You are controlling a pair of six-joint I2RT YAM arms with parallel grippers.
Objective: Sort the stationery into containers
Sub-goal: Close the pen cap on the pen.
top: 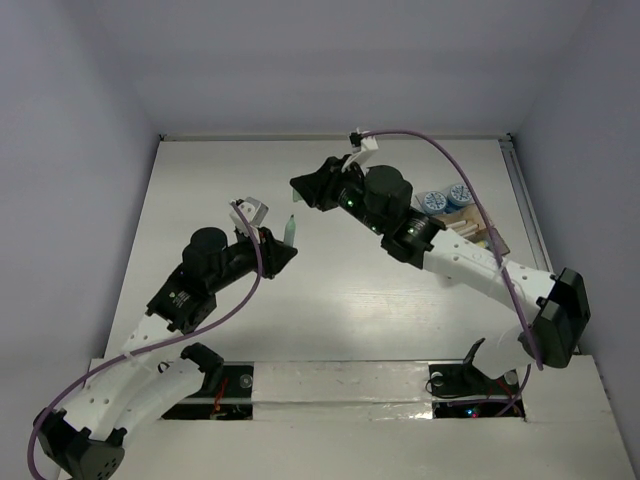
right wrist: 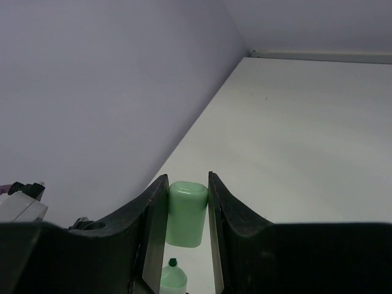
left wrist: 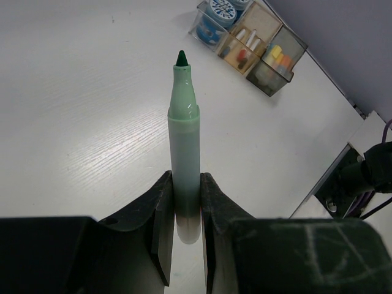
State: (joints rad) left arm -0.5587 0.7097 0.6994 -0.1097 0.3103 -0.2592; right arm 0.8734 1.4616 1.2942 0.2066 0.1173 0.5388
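Left gripper (left wrist: 185,181) is clenched on the pale-green uncapped marker pen (left wrist: 184,122), centre of the top view. Right gripper (right wrist: 187,184) pinches the light-green plastic cap (right wrist: 187,214). Best bet: line the cap squarely over the dark tip. The clear and tan trays (left wrist: 272,81) wait upper right, with open white table (left wrist: 92,122) between.

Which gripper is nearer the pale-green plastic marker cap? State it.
Right: the right gripper clamps the cap; the left gripper is apart from it, holding the uncapped green marker.
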